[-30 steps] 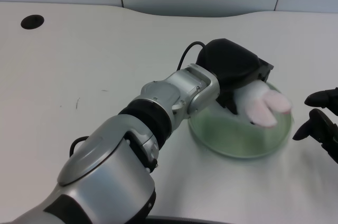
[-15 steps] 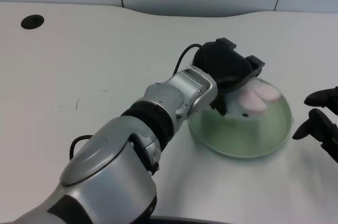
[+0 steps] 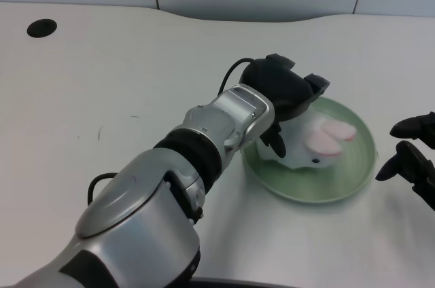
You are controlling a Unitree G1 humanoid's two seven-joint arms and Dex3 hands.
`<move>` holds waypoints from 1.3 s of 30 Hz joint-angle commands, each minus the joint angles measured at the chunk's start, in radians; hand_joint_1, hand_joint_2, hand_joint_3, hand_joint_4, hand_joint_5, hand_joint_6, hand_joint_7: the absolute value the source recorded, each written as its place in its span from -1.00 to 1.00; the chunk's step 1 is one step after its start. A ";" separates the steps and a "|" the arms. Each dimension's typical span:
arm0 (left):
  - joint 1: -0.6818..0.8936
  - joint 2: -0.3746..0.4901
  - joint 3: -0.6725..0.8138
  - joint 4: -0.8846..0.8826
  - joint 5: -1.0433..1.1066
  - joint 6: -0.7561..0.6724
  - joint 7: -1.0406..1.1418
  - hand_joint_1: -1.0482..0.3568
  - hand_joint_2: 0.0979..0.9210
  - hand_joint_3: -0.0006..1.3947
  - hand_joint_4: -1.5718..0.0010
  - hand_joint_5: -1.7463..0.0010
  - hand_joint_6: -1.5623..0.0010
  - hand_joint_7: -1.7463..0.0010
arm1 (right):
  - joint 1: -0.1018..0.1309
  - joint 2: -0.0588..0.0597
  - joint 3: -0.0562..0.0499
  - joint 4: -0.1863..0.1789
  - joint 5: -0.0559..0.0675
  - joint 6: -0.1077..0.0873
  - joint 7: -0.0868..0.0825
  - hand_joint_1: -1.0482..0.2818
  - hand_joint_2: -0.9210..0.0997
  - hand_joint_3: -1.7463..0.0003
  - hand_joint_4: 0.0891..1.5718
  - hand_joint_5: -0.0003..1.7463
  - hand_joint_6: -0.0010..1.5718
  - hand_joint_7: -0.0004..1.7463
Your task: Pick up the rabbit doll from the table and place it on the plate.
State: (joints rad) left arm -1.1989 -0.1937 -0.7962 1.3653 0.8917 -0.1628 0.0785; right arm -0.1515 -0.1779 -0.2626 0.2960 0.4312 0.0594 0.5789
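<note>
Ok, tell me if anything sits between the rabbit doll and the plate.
Nothing visible does. The rabbit doll already lies on the green plate, pink ears up. The left hand is over the plate's far-left edge, fingers spread beside the doll, apparently no longer gripping it.

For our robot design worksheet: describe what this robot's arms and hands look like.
The left forearm is rounded silver metal with black joint bands and a thin black cable at the wrist. Both the left hand and right hand are black.
</note>
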 commanded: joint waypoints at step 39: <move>0.452 0.378 0.705 -0.336 -0.784 -0.393 -0.393 -0.47 1.00 -0.78 0.65 0.77 0.73 0.91 | -0.036 -0.014 0.001 0.048 -0.006 0.004 -0.012 0.08 -1.00 0.44 -0.76 1.00 -0.72 0.70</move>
State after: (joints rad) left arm -0.7768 0.1627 -0.1065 1.0506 0.1275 -0.5696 -0.2974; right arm -0.1872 -0.1821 -0.2578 0.3435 0.4217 0.0569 0.5701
